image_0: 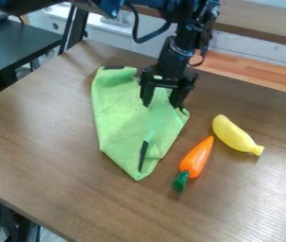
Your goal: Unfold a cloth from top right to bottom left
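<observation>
Surface: the brown surface runs out on the camera side of the pincer and to both sides of it.
Carrot: the orange carrot lies camera-side and picture-right of the pincer, beside the cloth and apart from it; its green top points away from the pincer.
Banana: the yellow banana lies picture-right of the pincer, just beside the carrot's tip.
Cloth: the green cloth lies under the pincer and extends from it towards the camera, ending in a point; a dark strip lies on that nearer part; the outline is uneven and appears partly folded.
Pincer: the black pincer hangs over the cloth's right-hand part, fingers apart, cloth visible between them; contact with the cloth cannot be told.
Arm: the black arm stands beyond and above the pincer.
Risk: closing too high would probably miss the fabric; gripping both layers could drag the whole cloth instead of opening it; pressing too low could bunch it or rub the surface; a wide sweep towards picture-right could knock the carrot or banana.
Containers: cloth, carrot and banana rest directly on the surface, held by no container.
</observation>
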`<state>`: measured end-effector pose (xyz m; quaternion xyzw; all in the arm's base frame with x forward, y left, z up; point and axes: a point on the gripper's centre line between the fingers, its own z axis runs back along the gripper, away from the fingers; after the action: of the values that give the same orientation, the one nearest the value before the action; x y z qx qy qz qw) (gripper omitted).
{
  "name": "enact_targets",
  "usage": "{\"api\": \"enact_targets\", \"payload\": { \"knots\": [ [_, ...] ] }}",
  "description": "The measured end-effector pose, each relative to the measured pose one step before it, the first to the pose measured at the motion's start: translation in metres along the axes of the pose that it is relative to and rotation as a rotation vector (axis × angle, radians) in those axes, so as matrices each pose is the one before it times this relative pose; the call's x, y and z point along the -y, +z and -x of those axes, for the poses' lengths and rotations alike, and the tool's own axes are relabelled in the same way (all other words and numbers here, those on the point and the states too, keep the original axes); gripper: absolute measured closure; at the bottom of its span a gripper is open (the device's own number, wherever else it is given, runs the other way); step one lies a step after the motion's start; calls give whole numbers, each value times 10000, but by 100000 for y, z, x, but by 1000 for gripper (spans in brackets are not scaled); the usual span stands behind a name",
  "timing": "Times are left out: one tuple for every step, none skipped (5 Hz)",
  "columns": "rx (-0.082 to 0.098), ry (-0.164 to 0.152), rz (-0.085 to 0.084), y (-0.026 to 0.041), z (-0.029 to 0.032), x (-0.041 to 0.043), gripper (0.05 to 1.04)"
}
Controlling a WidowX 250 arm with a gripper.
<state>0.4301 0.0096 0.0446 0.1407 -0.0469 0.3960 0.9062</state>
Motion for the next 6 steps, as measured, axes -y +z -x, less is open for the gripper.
{"api": "enact_targets", "payload": {
  "knots": [
    [9,49,-55,102,-259,646,83],
    [-57,65,-31,116,-254,353,111],
    [-107,34,-122,-399,-148,445,379],
    [44,-14,89,176,-224,139,682],
    [-5,-115,83,-135,124,43,902],
    [-201,-63,363,164,45,-793,1018]
  ]
}}
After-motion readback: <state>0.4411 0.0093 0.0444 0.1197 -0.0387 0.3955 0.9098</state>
